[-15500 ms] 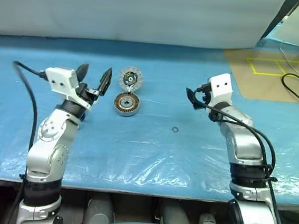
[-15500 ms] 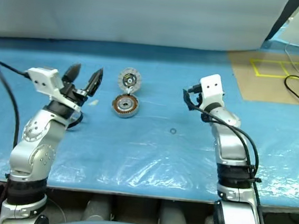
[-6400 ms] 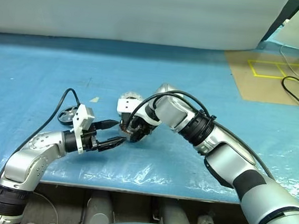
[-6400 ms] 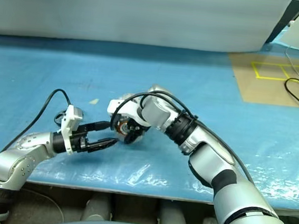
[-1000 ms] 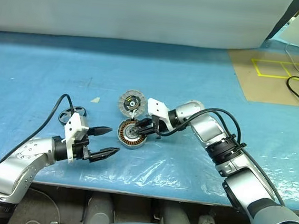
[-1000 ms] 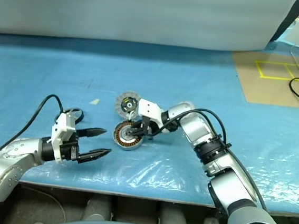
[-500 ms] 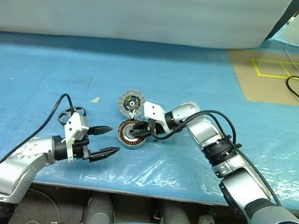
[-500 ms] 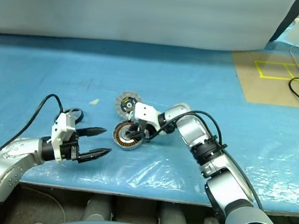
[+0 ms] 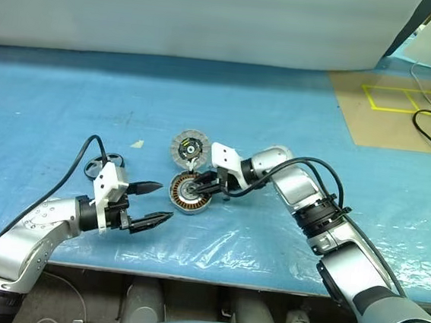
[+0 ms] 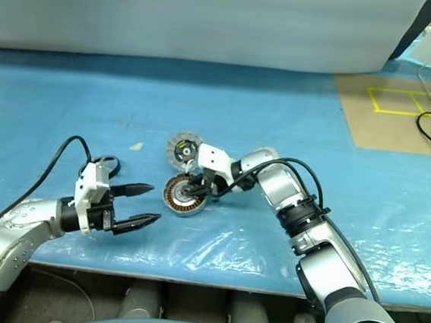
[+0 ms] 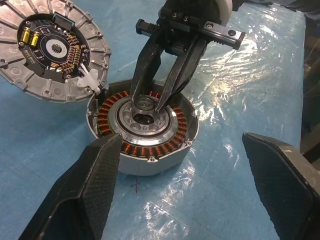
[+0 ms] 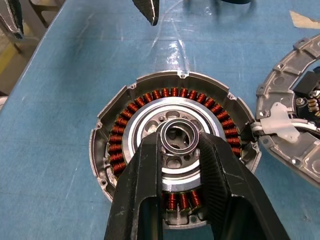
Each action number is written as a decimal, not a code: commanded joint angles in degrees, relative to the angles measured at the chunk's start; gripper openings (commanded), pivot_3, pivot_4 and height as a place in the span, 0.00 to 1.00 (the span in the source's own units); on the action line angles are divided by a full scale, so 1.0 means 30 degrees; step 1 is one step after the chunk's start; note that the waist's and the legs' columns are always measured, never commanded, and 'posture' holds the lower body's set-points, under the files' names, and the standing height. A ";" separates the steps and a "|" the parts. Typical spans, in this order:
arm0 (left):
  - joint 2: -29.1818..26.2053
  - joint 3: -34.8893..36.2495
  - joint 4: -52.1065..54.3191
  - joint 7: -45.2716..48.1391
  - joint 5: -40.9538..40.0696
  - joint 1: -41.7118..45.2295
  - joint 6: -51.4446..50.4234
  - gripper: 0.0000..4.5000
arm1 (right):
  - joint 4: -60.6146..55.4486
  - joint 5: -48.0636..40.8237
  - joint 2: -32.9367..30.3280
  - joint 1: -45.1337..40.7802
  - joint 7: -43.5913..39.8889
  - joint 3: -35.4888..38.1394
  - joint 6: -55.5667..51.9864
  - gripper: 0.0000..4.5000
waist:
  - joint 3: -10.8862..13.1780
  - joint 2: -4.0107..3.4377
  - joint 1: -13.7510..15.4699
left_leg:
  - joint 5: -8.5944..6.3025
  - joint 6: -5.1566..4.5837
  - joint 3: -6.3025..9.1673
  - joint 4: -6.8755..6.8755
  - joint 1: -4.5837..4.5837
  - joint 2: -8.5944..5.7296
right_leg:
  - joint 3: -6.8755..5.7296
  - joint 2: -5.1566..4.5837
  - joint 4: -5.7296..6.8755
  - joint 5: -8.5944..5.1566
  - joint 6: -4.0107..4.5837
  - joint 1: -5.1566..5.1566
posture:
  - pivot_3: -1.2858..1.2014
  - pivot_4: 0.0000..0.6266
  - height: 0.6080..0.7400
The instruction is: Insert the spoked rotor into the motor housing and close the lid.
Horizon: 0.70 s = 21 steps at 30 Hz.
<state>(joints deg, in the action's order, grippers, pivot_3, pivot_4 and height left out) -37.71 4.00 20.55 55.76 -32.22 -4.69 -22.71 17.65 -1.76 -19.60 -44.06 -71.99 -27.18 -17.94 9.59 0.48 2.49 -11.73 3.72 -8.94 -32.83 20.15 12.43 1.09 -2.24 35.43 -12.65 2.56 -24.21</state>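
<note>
The motor housing (image 12: 172, 170) lies open on the blue plastic-covered desk (image 9: 280, 122), its ring of copper-coloured windings around a pale hub facing up. The lid (image 11: 52, 50) is propped up at a slant just behind it, joined to it at a white hinge piece, with its ribbed inner face and dark centre upward. A small metal ring (image 12: 179, 136) sits right over the hub's centre, pinched between the two black fingers of the right gripper (image 12: 179, 142), whose jaws are closed on it from either side. That arm reaches in from the right, its gripper slanting down onto the middle of the housing. The spoked rotor (image 9: 92, 169) lies on the desk well to the left of the housing, beside the left arm's black cable, partly hidden by the left wrist. The left gripper (image 9: 154, 204) hovers low over the desk, near the housing on its left front side, pointing toward it, its jaws spread wide and holding nothing.
</note>
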 commanded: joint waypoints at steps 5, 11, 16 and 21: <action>0.0086 -0.0092 0.0134 0.0157 0.0033 0.0255 0.0317 0.90 | -0.0914 -0.0128 0.0194 0.0026 -0.0050 0.0096 0.0132 0.15 | 0.0000 0.0000 -0.0001 | 0.0000 0.0000 -0.0001 0.0000 0.0000 0.0000 | 0.0000 -0.0001 0.0000 0.0000 0.0000 0.0000 | 0.52 0.24 1.00; 0.0068 -0.0135 0.0137 0.0187 0.0023 0.0287 0.0281 0.90 | -0.0515 0.0155 0.0454 -0.0061 0.0137 -0.0047 0.0321 0.15 | 0.0000 0.0000 -0.0004 | 0.0000 0.0001 -0.0001 0.0000 0.0000 0.0000 | 0.0000 -0.0001 0.0000 0.0000 0.0000 -0.0001 | 0.52 0.24 1.00; 0.0076 -0.0151 0.0165 0.0162 0.0004 0.0299 0.0250 0.90 | -0.0304 0.0369 0.0370 0.0113 0.0049 -0.0207 0.0456 0.15 | 0.0000 0.0000 -0.0004 | 0.0000 0.0000 -0.0001 0.0000 0.0001 -0.0001 | 0.0000 -0.0002 0.0000 0.0000 0.0000 -0.0001 | 0.52 0.24 1.00; 0.0044 -0.0154 0.0152 0.0161 0.0020 0.0258 0.0263 0.90 | -0.0213 0.0552 0.0319 0.0223 0.0005 -0.0228 0.0556 0.15 | 0.0000 0.0000 -0.0006 | 0.0000 0.0000 -0.0001 0.0000 0.0001 0.0000 | 0.0000 -0.0001 0.0000 0.0000 0.0000 -0.0001 | 0.52 0.24 1.00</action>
<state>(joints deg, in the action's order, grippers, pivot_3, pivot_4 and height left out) -37.53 3.42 20.34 55.82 -32.16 -4.22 -22.70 17.47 0.02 -18.52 -43.58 -71.72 -27.96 -17.26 9.59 0.48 2.47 -11.73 3.72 -8.95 -32.83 20.16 12.43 1.09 -2.24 35.43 -12.65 2.57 -24.21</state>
